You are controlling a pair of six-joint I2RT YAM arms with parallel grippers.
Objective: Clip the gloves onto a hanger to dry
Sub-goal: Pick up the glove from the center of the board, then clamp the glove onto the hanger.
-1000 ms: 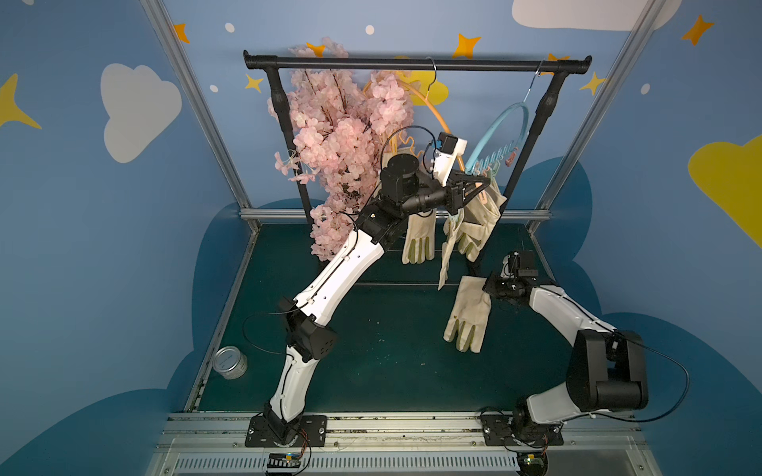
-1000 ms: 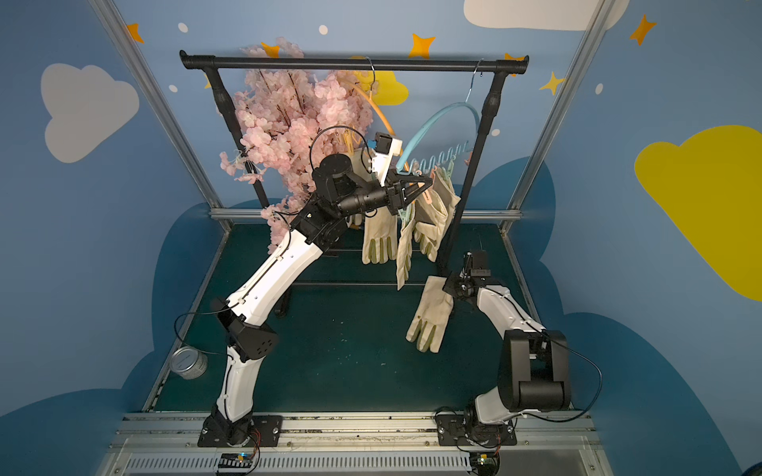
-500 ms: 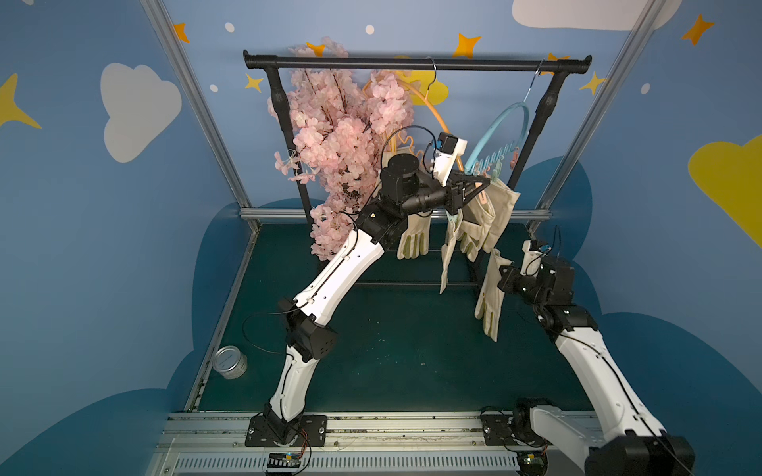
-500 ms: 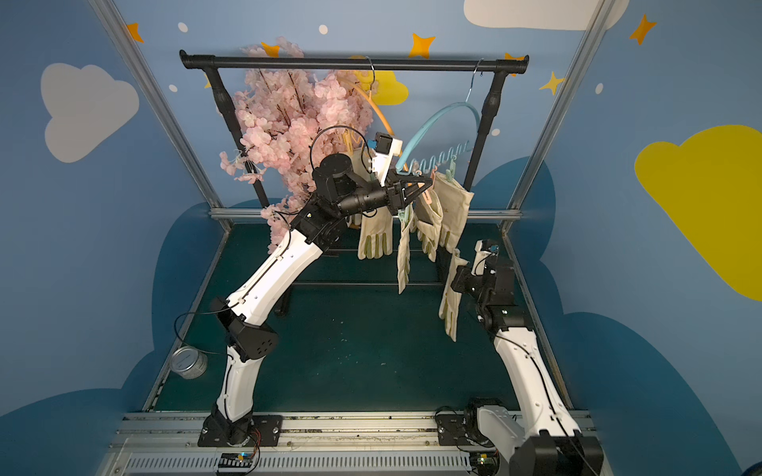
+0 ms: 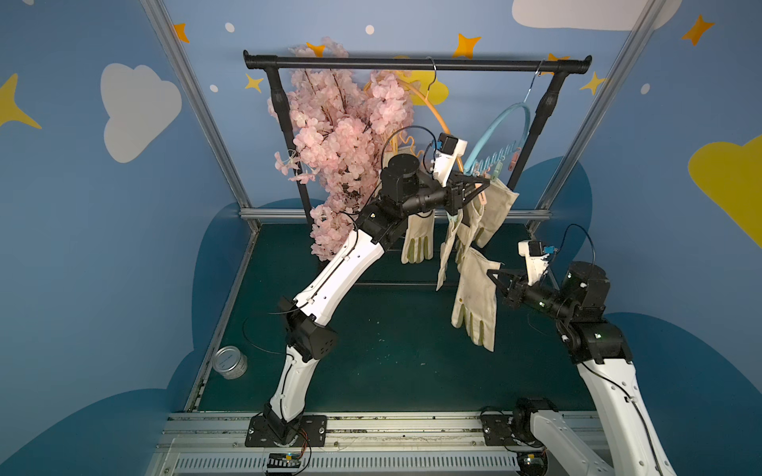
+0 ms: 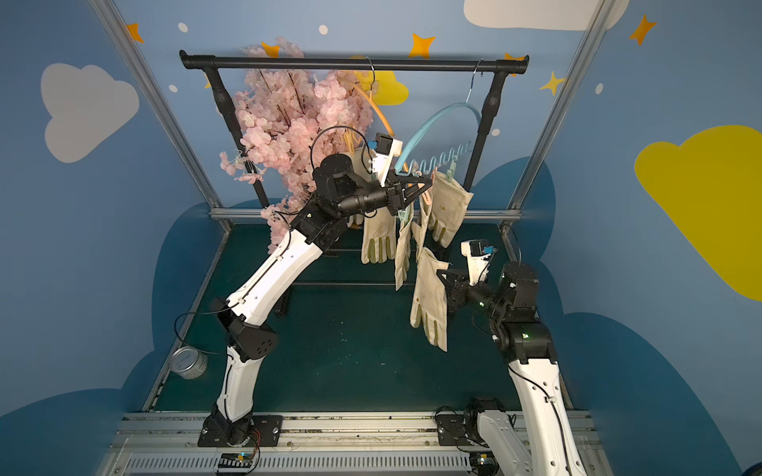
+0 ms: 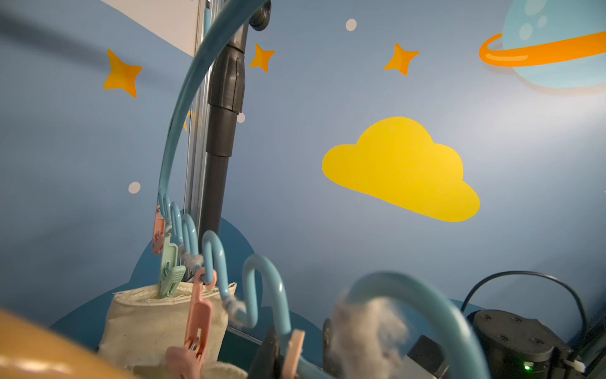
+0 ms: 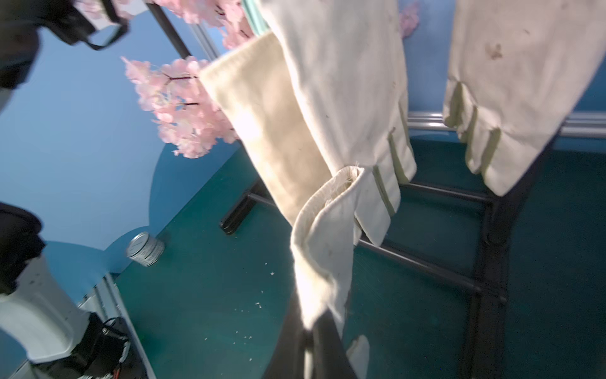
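Right wrist view gives me the clearest look at my right tool (image 8: 311, 328): its jaws are pressed together on the cuff edge of a cream held glove (image 8: 324, 249), which dangles fingers-down with olive strips between the fingers. In both top views it hangs in mid-air over the green counter (image 5: 371, 362), right of centre, with its cuff just below the fingertips of the hanging gloves (image 5: 466, 230).

My left tool (image 5: 480, 190) is up at the blue hanger (image 7: 182, 95), its jaws nearly together with a pink clip (image 7: 293, 347) between them. Beside it a green clip (image 7: 170, 279) bites the cuff of the rightmost glove (image 5: 497, 206). Another glove (image 5: 417, 241) hangs further left, its top hidden behind my left arm.

The blue hanger and an orange hanger (image 5: 435, 115) hook over the black rail (image 5: 371, 62) at the far side, with a pink blossom branch (image 5: 342, 136) to their left. A tin (image 5: 230, 362) lies at the counter's near-left edge; its lid is too small for me to read. I see brown stains on the gloves but can read no lettering.
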